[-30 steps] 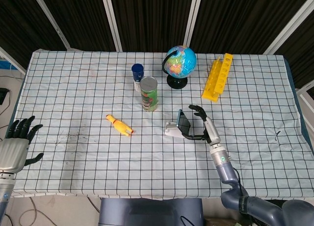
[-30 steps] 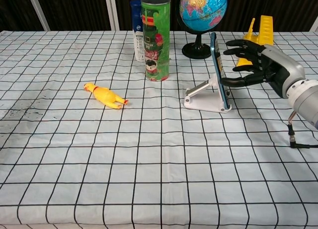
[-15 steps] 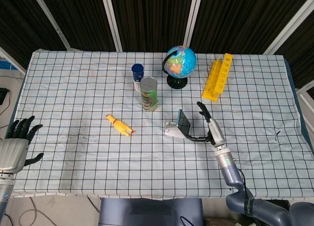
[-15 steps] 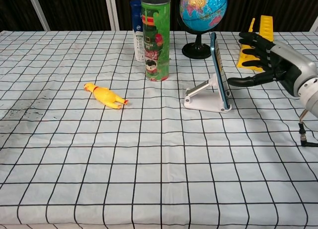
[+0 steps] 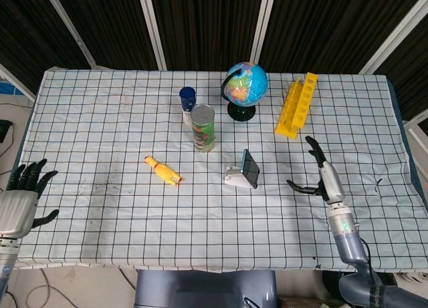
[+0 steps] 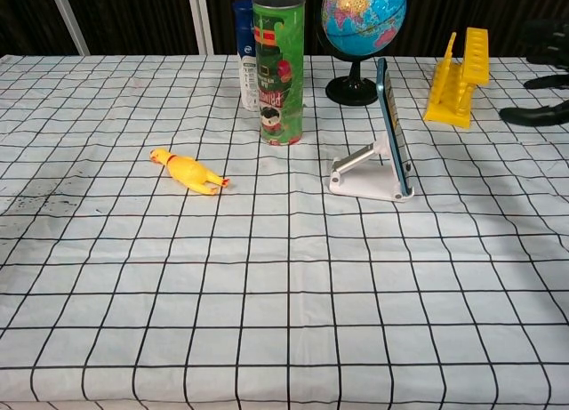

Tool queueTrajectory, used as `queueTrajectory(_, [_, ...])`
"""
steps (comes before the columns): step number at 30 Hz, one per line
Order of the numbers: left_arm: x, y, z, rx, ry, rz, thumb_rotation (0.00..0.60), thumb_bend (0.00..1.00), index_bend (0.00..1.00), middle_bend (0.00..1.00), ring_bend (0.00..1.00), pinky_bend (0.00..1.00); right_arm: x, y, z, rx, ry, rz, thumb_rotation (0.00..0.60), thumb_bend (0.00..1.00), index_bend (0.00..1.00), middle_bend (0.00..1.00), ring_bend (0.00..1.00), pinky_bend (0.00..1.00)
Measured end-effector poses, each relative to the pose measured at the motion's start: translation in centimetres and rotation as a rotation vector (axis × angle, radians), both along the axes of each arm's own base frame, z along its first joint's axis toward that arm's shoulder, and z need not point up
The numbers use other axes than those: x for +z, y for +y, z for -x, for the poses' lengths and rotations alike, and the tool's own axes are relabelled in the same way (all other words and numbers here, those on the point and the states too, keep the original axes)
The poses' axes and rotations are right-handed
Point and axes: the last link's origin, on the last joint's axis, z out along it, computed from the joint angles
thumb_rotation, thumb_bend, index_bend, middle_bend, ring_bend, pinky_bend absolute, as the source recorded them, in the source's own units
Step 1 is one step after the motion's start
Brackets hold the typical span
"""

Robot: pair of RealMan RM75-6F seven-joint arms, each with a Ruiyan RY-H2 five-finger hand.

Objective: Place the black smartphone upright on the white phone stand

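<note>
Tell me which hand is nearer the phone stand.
Right. The right hand hangs open a short way to the right of the stand, clear of it and the phone. The left hand sits at the table's far left edge.

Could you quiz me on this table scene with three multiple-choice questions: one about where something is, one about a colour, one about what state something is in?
1. Where does the small yellow rubber chicken toy lie?
A. Left of the tall green cylindrical can
B. Behind the globe
C. On the yellow rack

2. What colour is the plastic test-tube rack?
A. Red
B. Yellow
C. Green

3. What state is the black smartphone in?
A. Flat on the cloth
B. Held by the right hand
C. Propped upright on the white phone stand

Answers:
1 A, the toy sits on the checked cloth to the can's left.
2 B, it is plainly yellow in both views.
3 C, it leans in the stand while the right hand is off to the side, fingers apart, holding nothing.
</note>
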Motion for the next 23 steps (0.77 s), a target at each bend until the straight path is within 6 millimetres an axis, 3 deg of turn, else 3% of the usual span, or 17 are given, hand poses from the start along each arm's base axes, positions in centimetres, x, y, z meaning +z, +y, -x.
queueTrajectory(4, [0.0, -0.1, 0.1, 0.0, 0.0, 0.0, 0.6, 0.1, 0.18, 0.0, 0.0, 0.0, 3.2, 1.0, 1.2, -0.048, 0.107, 0.035, 0.6, 0.09, 0.0, 0.0, 0.0, 0.14])
queueTrajectory(9, [0.0, -0.1, 0.1, 0.005, 0.012, 0.001, 0.6, 0.1, 0.18, 0.0, 0.0, 0.0, 6.1, 3.1, 2.6, -0.091, 0.326, 0.071, 0.6, 0.06, 0.0, 0.0, 0.0, 0.14])
queueTrajectory(13, [0.0, -0.1, 0.0, 0.005, 0.014, -0.001, 0.6, 0.1, 0.18, 0.0, 0.0, 0.0, 8.3, 5.9, 4.5, -0.139, 0.583, 0.115, 0.6, 0.06, 0.0, 0.0, 0.0, 0.14])
queueTrajectory(17, [0.0, -0.1, 0.0, 0.005, 0.017, -0.003, 0.6, 0.1, 0.18, 0.0, 0.0, 0.0, 10.1, 9.0, 6.2, -0.204, 0.745, 0.17, 0.6, 0.06, 0.0, 0.0, 0.0, 0.14])
queueTrajectory(23, [0.0, -0.1, 0.0, 0.005, 0.015, -0.004, 0.6, 0.1, 0.18, 0.0, 0.0, 0.0, 10.9, 11.0, 7.2, -0.208, 0.944, 0.227, 0.6, 0.05, 0.0, 0.0, 0.0, 0.14])
